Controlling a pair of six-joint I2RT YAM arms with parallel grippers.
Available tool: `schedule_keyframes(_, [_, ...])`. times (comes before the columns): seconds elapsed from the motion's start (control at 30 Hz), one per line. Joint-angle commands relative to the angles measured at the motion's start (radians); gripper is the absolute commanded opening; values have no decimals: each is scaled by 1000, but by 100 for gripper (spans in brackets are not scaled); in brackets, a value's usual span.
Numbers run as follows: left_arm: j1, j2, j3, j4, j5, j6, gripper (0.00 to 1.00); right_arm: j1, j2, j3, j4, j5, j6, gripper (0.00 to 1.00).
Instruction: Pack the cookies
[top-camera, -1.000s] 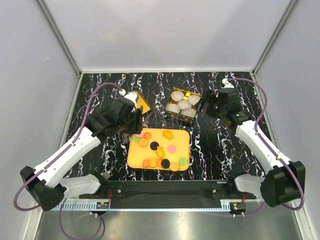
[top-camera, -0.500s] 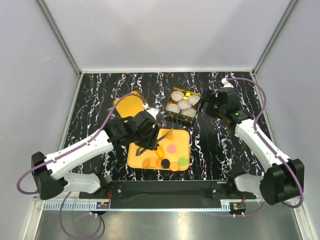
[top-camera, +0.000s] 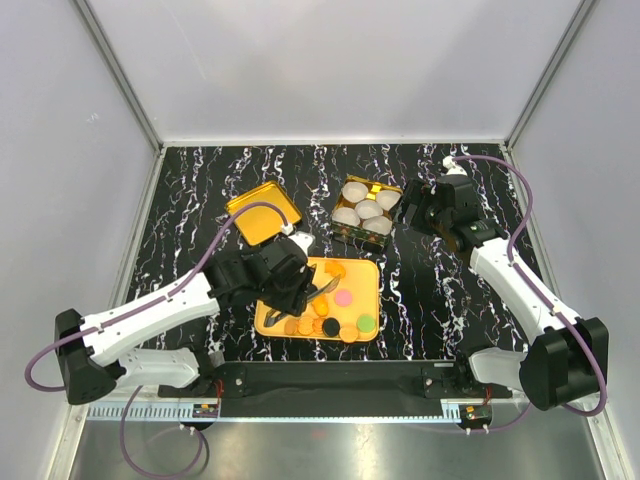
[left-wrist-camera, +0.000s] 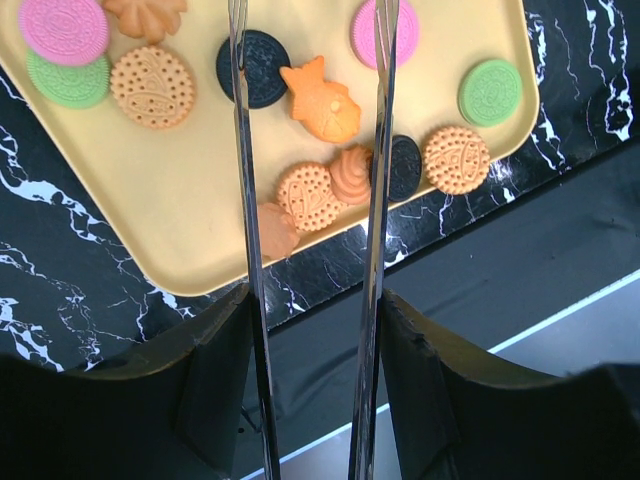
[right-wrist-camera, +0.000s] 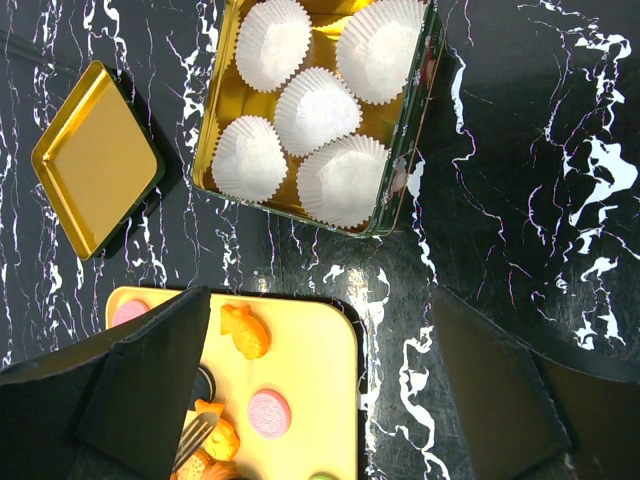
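Nearest, left gripper (left-wrist-camera: 312, 300) clamped thin metal tongs (left-wrist-camera: 245, 200), blades apart and empty, over the yellow tray (left-wrist-camera: 190, 200). Cookies (left-wrist-camera: 322, 100) lay loose on it, bunched toward the near edge. Probably light, stiff and brittle: pinch gently across the rim of an isolated one. Farther off, right gripper (right-wrist-camera: 320, 295) gaped wide, empty, to the right of the tin (right-wrist-camera: 432, 60) of paper cups (right-wrist-camera: 318, 108).
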Motion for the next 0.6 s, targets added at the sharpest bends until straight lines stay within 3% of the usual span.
schedule_keyframes(0.0, [-18, -17, -1, 7, 14, -14, 54, 6, -2, 24, 1, 17, -14, 100])
schedule_keyframes(0.57, [-105, 66, 17, 63, 45, -16, 54, 4, -8, 13, 3, 22, -18, 100])
